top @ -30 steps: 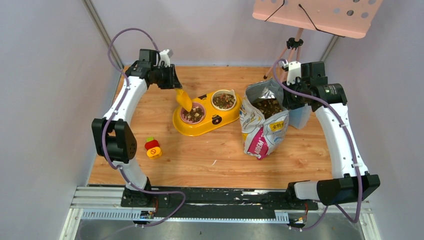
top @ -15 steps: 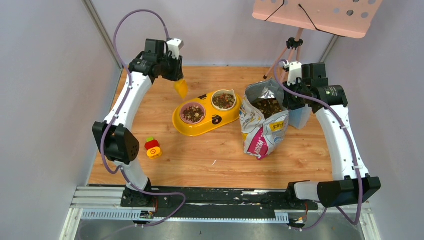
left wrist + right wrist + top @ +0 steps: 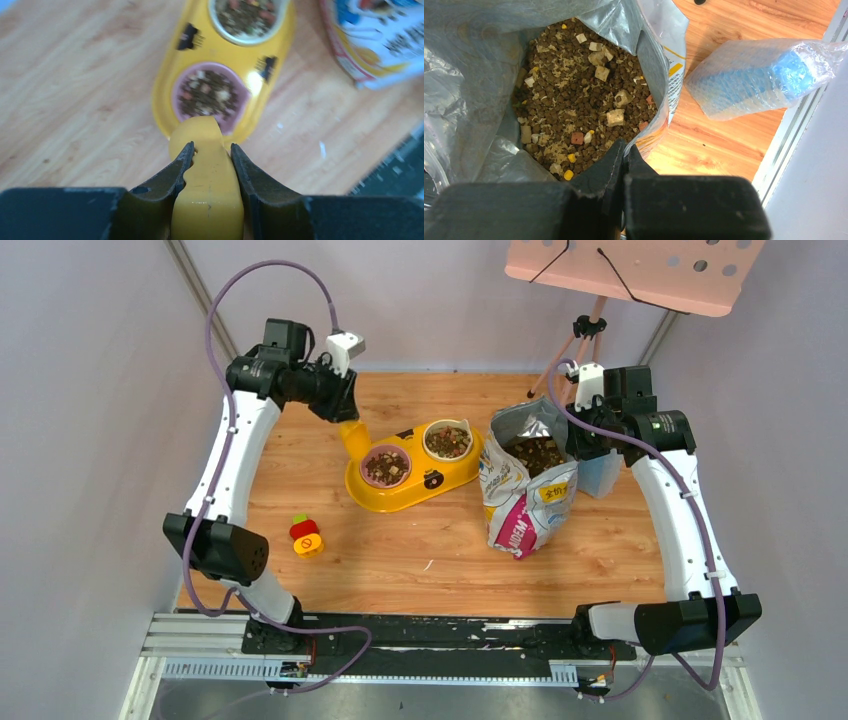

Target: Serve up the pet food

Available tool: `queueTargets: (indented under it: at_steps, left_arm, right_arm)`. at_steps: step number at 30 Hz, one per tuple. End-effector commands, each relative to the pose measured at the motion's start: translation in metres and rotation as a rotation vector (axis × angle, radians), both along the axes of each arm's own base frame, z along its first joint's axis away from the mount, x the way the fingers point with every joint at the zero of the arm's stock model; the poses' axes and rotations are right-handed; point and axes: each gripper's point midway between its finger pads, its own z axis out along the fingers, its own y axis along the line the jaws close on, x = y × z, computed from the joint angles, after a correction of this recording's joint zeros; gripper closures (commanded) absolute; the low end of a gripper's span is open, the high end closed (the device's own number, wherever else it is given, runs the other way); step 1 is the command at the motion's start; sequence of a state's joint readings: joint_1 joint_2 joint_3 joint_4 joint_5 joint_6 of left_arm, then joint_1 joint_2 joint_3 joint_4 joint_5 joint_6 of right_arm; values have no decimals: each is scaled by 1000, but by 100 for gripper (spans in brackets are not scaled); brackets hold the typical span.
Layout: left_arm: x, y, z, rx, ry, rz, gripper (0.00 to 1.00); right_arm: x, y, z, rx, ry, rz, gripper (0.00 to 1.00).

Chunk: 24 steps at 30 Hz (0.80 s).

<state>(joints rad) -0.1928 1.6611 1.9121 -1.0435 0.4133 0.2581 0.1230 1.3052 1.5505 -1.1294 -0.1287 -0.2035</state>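
Observation:
The pet food (image 3: pixel 579 100) is a heap of brown kibble inside the open foil bag (image 3: pixel 525 490). More kibble fills the pink bowl (image 3: pixel 386 466) and the white bowl (image 3: pixel 447 440) of the yellow feeder (image 3: pixel 430 480). My left gripper (image 3: pixel 209 150) is shut on the yellow scoop (image 3: pixel 205 165), whose tip hangs just left of the pink bowl (image 3: pixel 209 95). The scoop also shows in the top view (image 3: pixel 352 435). My right gripper (image 3: pixel 625 150) is shut on the bag's rim (image 3: pixel 659 100) and holds the bag open.
A red, green and yellow toy (image 3: pixel 305 534) lies at the left front. A blue packet in clear wrap (image 3: pixel 754 80) lies right of the bag. A tripod (image 3: pixel 580 335) stands at the back right. Walls close both sides.
My left gripper lifted the scoop out of the pink bowl, swung it back and left, and now holds it beside the feeder's left end. The right arm has not moved.

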Motion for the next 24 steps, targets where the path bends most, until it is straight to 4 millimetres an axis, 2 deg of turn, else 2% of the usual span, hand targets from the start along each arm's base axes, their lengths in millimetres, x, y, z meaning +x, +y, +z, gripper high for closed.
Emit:
queueTargets:
  at_steps: [1, 2, 5, 6, 11, 14, 18, 19, 22, 24]
  left_arm:
    - [-89, -17, 12, -125, 162, -300, 100]
    - [-98, -21, 10, -155, 199, -332, 100]
    - [-127, -22, -16, -187, 422, -378, 100]
    - [-131, -23, -23, -208, 476, -384, 100]
    - [-144, -24, -85, -260, 833, -302, 100]
    - [-141, -22, -108, -259, 921, -260, 99]
    - [-127, -5, -143, -162, 1041, -97, 99]
    - [-122, 1, -148, -149, 1047, -63, 97]
    - [-108, 9, -163, -170, 1089, 3, 83]
    - [-103, 13, -170, -172, 1114, 14, 79]
  right_arm:
    - [17, 6, 36, 36, -179, 13, 100]
    - [17, 6, 35, 36, -177, 14, 100]
    - [18, 5, 36, 31, -179, 16, 100]
    - [19, 5, 35, 29, -180, 15, 100]
    - [22, 8, 34, 44, -179, 16, 100]
    - [23, 7, 37, 43, -186, 13, 100]
    - [21, 4, 39, 24, -199, 8, 100]
    - [21, 3, 39, 24, -200, 7, 100]
    - [18, 2, 39, 22, -203, 5, 100]
    - [17, 1, 40, 17, -208, 3, 100]
